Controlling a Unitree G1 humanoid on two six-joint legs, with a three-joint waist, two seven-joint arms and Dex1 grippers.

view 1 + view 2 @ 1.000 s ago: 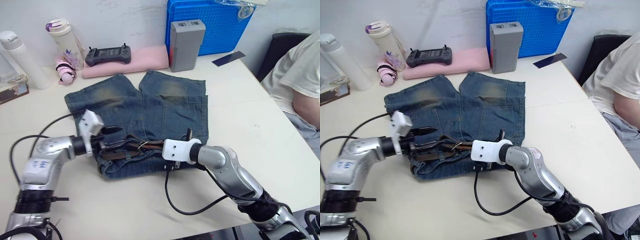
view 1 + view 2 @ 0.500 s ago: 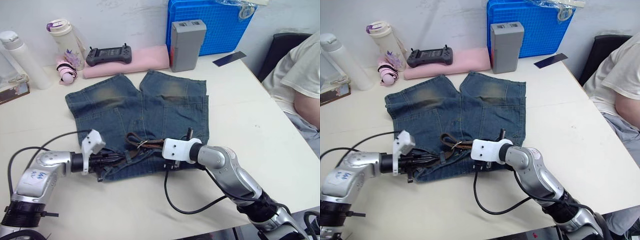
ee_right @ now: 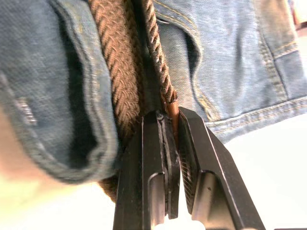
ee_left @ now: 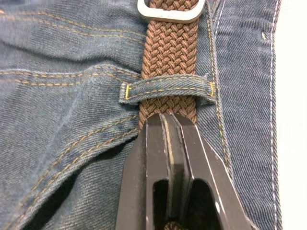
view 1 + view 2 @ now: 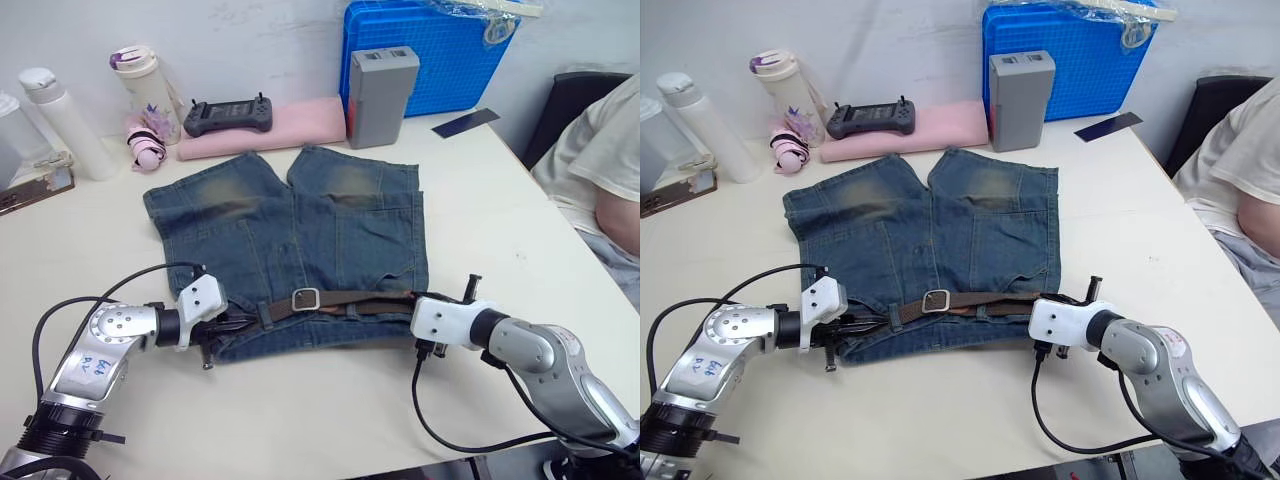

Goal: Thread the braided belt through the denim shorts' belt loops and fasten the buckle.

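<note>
Two grippers: both were seen at the waistband of the denim shorts (image 5: 285,245), one at each end of the braided belt (image 5: 345,299).
Belt position: it was stretched flat along the waistband, with the buckle (image 5: 305,298) lying near the middle of the shorts.
Left gripper (image 4: 166,125): its fingers were pressed together with the belt pinched between them, just short of a belt loop (image 4: 166,88) that the weave was passed under.
Right gripper (image 3: 168,117): it was clamped tight on the belt's narrow edge where the strap left the far side of the shorts.
Handling: the belt was judged soft, light and limp, likely to sag or twist when lifted; the woven surface was judged grippy rather than slick.
Where to hold: a pinch across the flat weave, close to a loop, was judged best, so slack would be kept short.
Shorts: floppy denim, judged likely to drag along if the belt were pulled hard.
</note>
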